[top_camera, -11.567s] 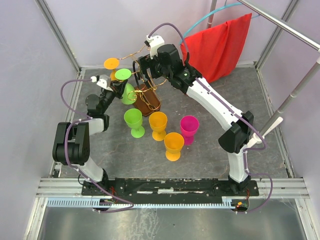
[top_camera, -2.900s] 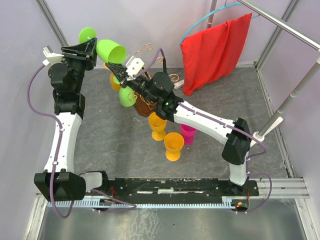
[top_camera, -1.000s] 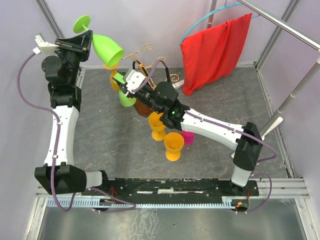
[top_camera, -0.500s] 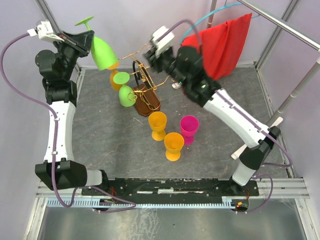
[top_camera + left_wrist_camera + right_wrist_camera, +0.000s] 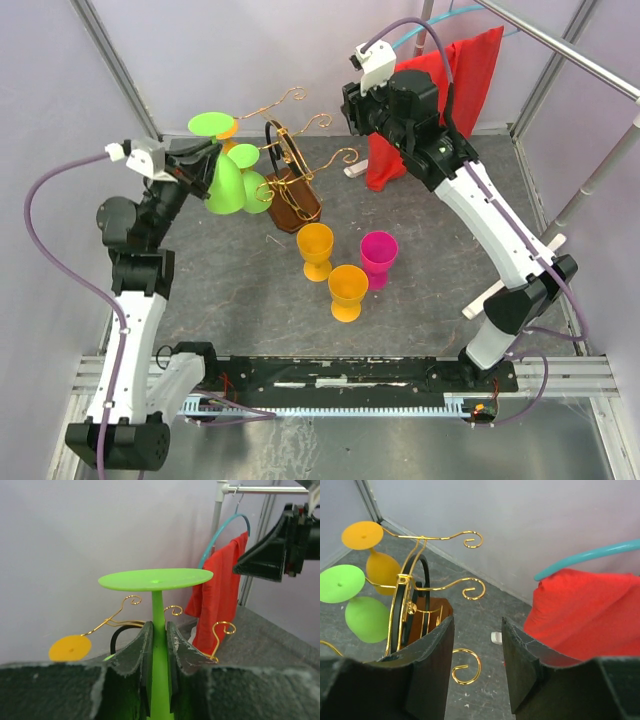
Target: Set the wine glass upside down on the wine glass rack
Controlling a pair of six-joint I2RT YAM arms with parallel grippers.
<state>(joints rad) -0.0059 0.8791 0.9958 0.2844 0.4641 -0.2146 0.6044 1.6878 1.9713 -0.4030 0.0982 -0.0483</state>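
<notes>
My left gripper (image 5: 203, 157) is shut on the stem of a green wine glass (image 5: 227, 186), held upside down with its foot (image 5: 156, 578) on top, just left of the wine glass rack (image 5: 291, 168). In the left wrist view the stem (image 5: 159, 630) is pinched between both jaws. The gold wire rack carries another green glass (image 5: 366, 618) and an orange glass (image 5: 381, 566), both hanging upside down. High to the right of the rack, near the red cloth, my right gripper (image 5: 362, 108) is open and empty, also shown as the right gripper (image 5: 477, 627) in its wrist view.
Two orange glasses (image 5: 316, 246) (image 5: 348, 289) and a magenta one (image 5: 379, 256) stand upright in front of the rack. A red cloth (image 5: 432, 92) hangs from a teal hanger at back right. A small white object (image 5: 496, 638) lies on the floor by the cloth.
My left arm has risen and brought the green glass beside the rack. My right arm has swung up and back toward the cloth, its jaws closing partway.
</notes>
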